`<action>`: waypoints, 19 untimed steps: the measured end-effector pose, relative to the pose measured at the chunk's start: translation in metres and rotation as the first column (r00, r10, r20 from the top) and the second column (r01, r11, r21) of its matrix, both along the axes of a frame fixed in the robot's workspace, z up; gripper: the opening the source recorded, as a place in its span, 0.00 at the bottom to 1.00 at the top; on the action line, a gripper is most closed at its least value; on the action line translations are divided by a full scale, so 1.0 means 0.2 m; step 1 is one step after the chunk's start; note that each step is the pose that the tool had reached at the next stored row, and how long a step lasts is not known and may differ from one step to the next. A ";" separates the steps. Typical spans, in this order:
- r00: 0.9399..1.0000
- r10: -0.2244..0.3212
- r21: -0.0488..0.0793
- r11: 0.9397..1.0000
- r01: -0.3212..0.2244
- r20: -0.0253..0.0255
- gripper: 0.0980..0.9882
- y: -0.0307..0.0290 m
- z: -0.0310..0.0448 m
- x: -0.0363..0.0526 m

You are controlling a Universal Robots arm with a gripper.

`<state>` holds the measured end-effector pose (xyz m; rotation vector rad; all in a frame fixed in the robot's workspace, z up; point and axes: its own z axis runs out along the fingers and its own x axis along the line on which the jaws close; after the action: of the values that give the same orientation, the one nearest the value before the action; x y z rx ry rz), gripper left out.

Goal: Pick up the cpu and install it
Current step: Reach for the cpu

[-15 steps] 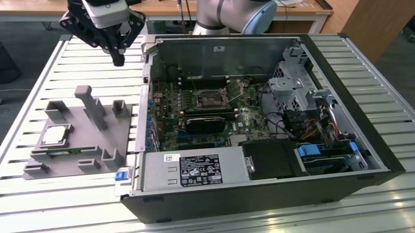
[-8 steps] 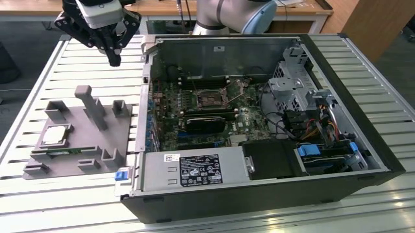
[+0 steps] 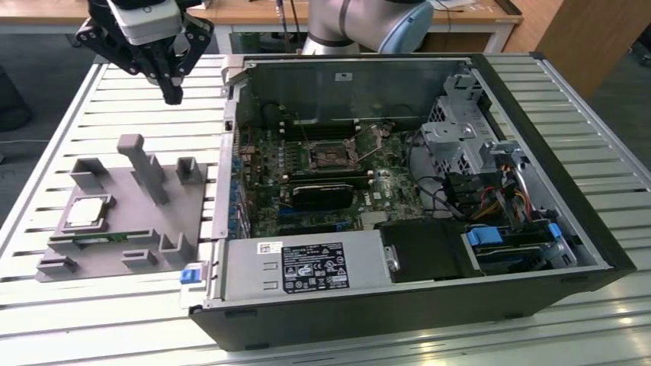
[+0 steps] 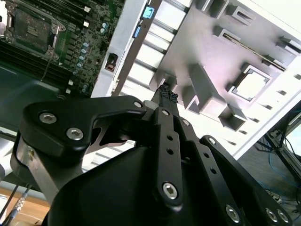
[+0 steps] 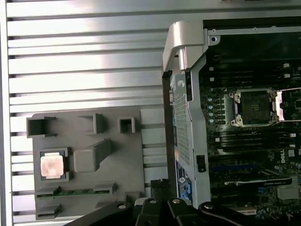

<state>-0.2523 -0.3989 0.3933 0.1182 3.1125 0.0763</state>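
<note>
My gripper (image 3: 172, 94) hangs empty, fingers together, above the slatted table (image 3: 72, 114), well apart from the cpu (image 3: 87, 212) lying flat in its pocket on the grey holder (image 3: 152, 229). Descending off-centre, I judge, could jam the chip against the pocket walls or snag a holder post.

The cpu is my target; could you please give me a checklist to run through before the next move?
1. cpu lying flat in its tray pocket: ok.
2. Hand empty: ok.
3. Hand open for a grasp: not ok, it looks shut.
4. Hand lined up over the cpu: not ok, it hangs off to one side, clear of it.
5. Socket uncovered and empty: ok, as far as the exterior view shows.
6. Case side open for access: ok.
</note>
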 end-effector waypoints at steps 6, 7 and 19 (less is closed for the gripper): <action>1.000 0.000 0.000 1.000 0.000 0.000 0.01 0.000 0.000 -0.033; 1.000 0.000 0.000 1.000 0.000 0.000 0.01 0.000 0.000 -0.038; 1.000 0.000 0.000 1.000 0.000 0.000 0.01 0.000 0.000 -0.096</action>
<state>-0.2715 -0.3989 0.3933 0.1182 3.1125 0.0763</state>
